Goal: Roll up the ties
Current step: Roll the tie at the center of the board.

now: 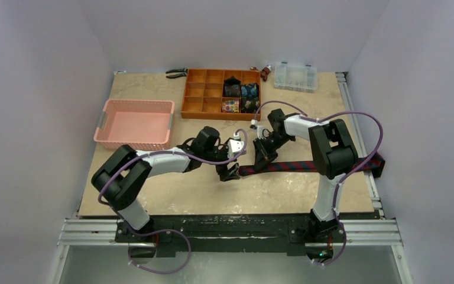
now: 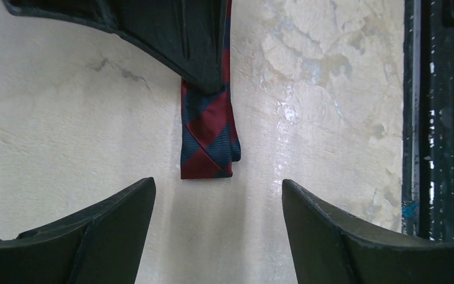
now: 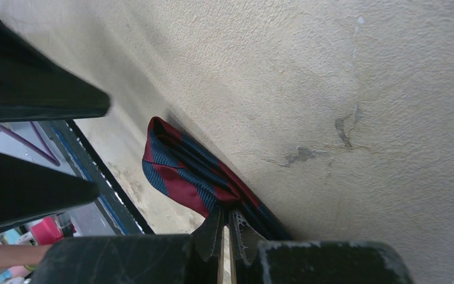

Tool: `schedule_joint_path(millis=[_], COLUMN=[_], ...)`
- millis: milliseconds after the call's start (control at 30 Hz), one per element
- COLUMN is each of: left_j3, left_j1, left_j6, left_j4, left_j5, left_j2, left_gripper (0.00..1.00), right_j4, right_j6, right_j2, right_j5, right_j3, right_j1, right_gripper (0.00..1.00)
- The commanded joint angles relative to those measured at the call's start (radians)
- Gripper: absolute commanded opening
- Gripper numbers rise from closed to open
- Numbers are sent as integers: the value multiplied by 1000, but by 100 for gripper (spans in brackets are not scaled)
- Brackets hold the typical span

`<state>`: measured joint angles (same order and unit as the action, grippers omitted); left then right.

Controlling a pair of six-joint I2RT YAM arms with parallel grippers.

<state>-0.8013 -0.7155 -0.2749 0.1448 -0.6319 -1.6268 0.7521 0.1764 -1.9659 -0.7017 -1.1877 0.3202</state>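
Note:
A dark navy tie with red diagonal stripes lies stretched across the table, its far end hanging off the right edge. Its left end is folded over. My right gripper is shut on the tie just behind that fold, its tips pinching the fabric. My left gripper stands open just short of the folded end, with nothing between its fingers. Rolled ties, black, blue and multicoloured, sit in compartments of the orange organiser.
The orange organiser stands at the back centre, a pink basket at the left. Pliers and a clear plastic box lie along the back edge. A metal rail runs along the table's right side.

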Motion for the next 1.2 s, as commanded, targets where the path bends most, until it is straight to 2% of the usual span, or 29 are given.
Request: schedule_joint_path(millis=[0,200,467,533,633,700,733,833,933,1100,1133,1167], left_j3=[-44,-53,-61,-69,-70,-53,-41,-21,-12,-4,-3,-2], left_j1=[-35,-64,-86,-86,-85,-85,-85,-85,-86,-85,-86,-86], left_j6=[-64,-107,-170,-192,-217,-242,-248,-259,-252,-245,-247,-248], left_j4=[106,130,127,101,67,51,57,52,48,46,47,47], left_j5=[36,97,185,175,215,230,235,242,242,241,242,237], left_j2=[-71,-156,-201,-207,-214,-207,-203,-195,-191,-188,-188,-189], left_gripper=[78,77,62,55,35,30,29,28,27,28,29,30], right_j4=[-68,-86,-106,-103,-91,-79,-75,-92,-115,-113,-112,-110], right_j6=[13,0,-39,-45,-41,-41,-46,-89,-128,-135,-134,-134], right_j2=[-42,-44,-38,-36,-36,-33,-32,-18,-4,-28,-38,-47], right_j5=[55,29,-36,-50,-63,-86,-104,-150,-178,-192,-188,-172], right_j3=[3,-7,-28,-33,-42,-42,-42,-33,-26,-38,-42,-49], right_j1=[-3,3,34,40,39,36,34,32,33,33,33,33], right_gripper=[0,0,0,0,0,0,1,20,31,31,27,17])
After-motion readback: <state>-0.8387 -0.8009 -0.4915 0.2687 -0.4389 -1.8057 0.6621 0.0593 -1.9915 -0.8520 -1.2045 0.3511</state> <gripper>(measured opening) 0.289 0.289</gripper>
